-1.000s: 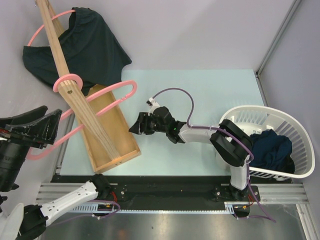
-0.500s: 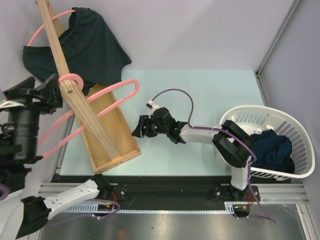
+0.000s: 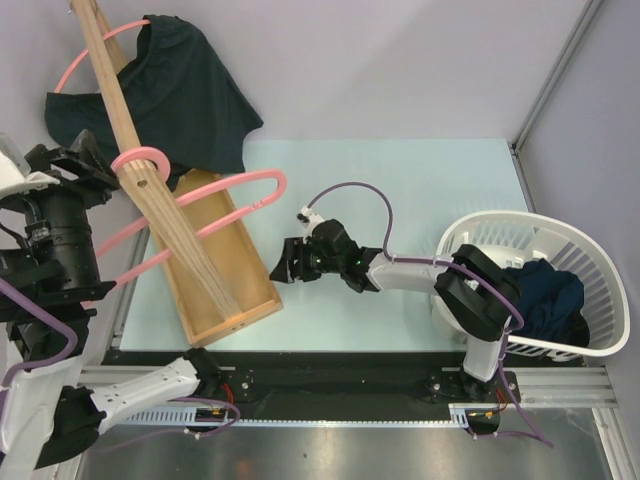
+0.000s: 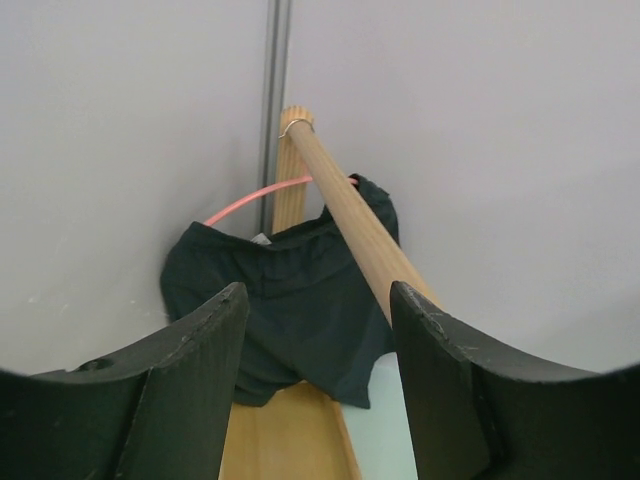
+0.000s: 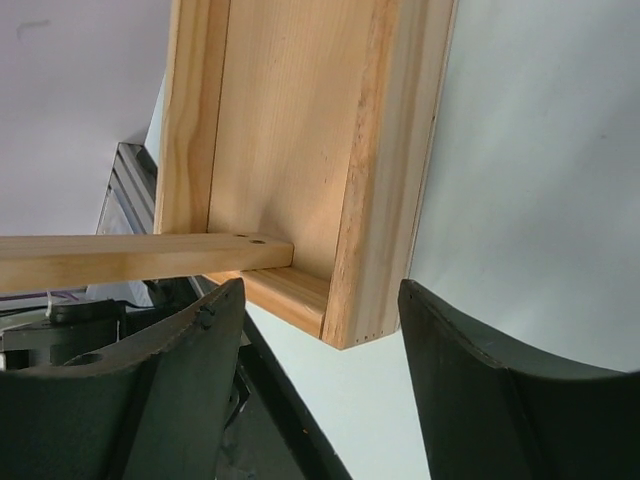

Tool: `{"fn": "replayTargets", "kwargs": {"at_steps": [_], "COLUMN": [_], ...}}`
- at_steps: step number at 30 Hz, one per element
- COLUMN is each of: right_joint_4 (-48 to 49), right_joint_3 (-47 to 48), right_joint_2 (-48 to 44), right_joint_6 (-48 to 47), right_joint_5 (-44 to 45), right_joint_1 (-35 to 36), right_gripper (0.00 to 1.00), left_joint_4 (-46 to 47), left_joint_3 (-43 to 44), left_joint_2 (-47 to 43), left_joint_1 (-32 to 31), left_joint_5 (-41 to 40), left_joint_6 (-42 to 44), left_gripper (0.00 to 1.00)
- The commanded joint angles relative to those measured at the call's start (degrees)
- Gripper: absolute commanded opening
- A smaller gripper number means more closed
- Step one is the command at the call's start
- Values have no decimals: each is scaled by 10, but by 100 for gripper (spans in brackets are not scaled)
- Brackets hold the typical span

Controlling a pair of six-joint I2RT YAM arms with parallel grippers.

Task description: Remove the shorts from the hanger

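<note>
Blackish dark green shorts [image 3: 185, 90] hang from a pink hanger [image 3: 92, 52] high on the leaning wooden pole [image 3: 125, 140] at the far left. My left gripper [image 3: 72, 158] is open just in front of them, left of the pole, touching nothing. The left wrist view shows the shorts [image 4: 290, 300] draped beyond the open left gripper [image 4: 320, 300], with the hanger [image 4: 250, 200] arching behind. Navy shorts [image 3: 545, 295] lie in the white basket [image 3: 600, 260]. My right gripper [image 3: 283, 262] is open and empty by the wooden tray's near corner [image 5: 375, 290].
The wooden tray [image 3: 250, 270] lies slanted on the pale green mat [image 3: 420, 190], and the pole rises from it. More pink hanger loops [image 3: 230, 185] wrap the pole lower down. Grey walls close in at the left and back.
My left arm has swung up and away, from beside the tray to just in front of the hanging shorts. My right gripper has eased slightly nearer along the tray's edge.
</note>
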Motion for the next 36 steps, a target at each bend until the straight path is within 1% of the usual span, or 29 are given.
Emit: {"fn": "replayTargets", "kwargs": {"at_steps": [1, 6, 11, 12, 13, 14, 15, 16, 17, 18, 19, 20, 21, 23, 24, 26, 28, 29, 31, 32, 33, 34, 35, 36], "right_joint_4": [12, 20, 19, 15, 13, 8, 7, 6, 6, 6, 6, 6, 6, 6, 5, 4, 3, 2, -1, -3, -6, -11, -13, -16], "right_joint_3": [-12, -13, -13, -13, -14, -14, -15, -17, -18, -22, -23, -25, -27, -30, -31, -33, -34, -34, -34, -34, -34, -34, -35, -35], "right_joint_2": [-42, -44, -43, -43, -42, -43, -44, -44, -46, -47, -48, -49, -50, -52, -53, -53, -50, -49, -48, -48, -49, -49, -49, -50], "right_joint_6": [-12, -10, -10, -11, -13, -16, -18, -18, -19, -18, -19, -20, -20, -20, -21, -21, -24, -23, -22, -23, -25, -30, -33, -38], "right_joint_5": [-9, -17, -31, -31, -31, -32, -33, -34, -35, -38, -39, -41, -44, -46, -51, -58, -70, -74, -89, -97, -99, -101, -105, -108], "right_joint_1": [2, 2, 0, 0, 0, -1, 0, -1, -2, -2, -3, -2, -3, -4, -5, -8, -12, -14, -20, -22, -23, -24, -23, -24], "right_gripper": [68, 68, 68, 68, 68, 68, 68, 68, 68, 68, 68, 68, 69, 69, 69, 69, 69, 69, 68, 69, 69, 69, 69, 69], "left_joint_4": [44, 0, 24, 21, -7, -30, -56, -127, -178, -217, -250, -251, -243, -239, -243, -276, -288, -299, -324, -332, -350, -353, -358, -365], "left_joint_3": [25, 35, 13, 8, 6, 7, 9, 17, 41, 53, 59, 37, 27, 8, 4, 14, 20, 27, 34, 44, 51, 56, 69, 75], "left_joint_2": [3, 19, 16, 18, 21, 23, 30, 35, 46, 65, 72, 69, 64, 48, 43, 47, 53, 60, 68, 80, 89, 97, 115, 126], "left_joint_1": [1, 1, 10, 23, 33, 45, 85, 109, 141, 220, 260, 275, 291, 315, 362, 423, 447, 485, 527, 572, 597, 621, 666, 690], "left_joint_5": [-46, -74, -90, -92, -88, -80, -71, -39, -12, 18, 57, 65, 63, 79, 97, 138, 161, 173, 234, 257, 318, 345, 376, 436], "left_joint_6": [69, 73, 94, 91, 82, 43, 22, -6, -78, -112, -141, -165, -166, -198, -209, -246, -272, -285, -329, -344, -361, -392, -409, -443], "left_gripper": [63, 64, 68, 69, 69, 70, 70, 70, 71, 72, 74, 74, 75, 74, 74, 75, 77, 77, 77, 77, 78, 78, 78, 79]}}
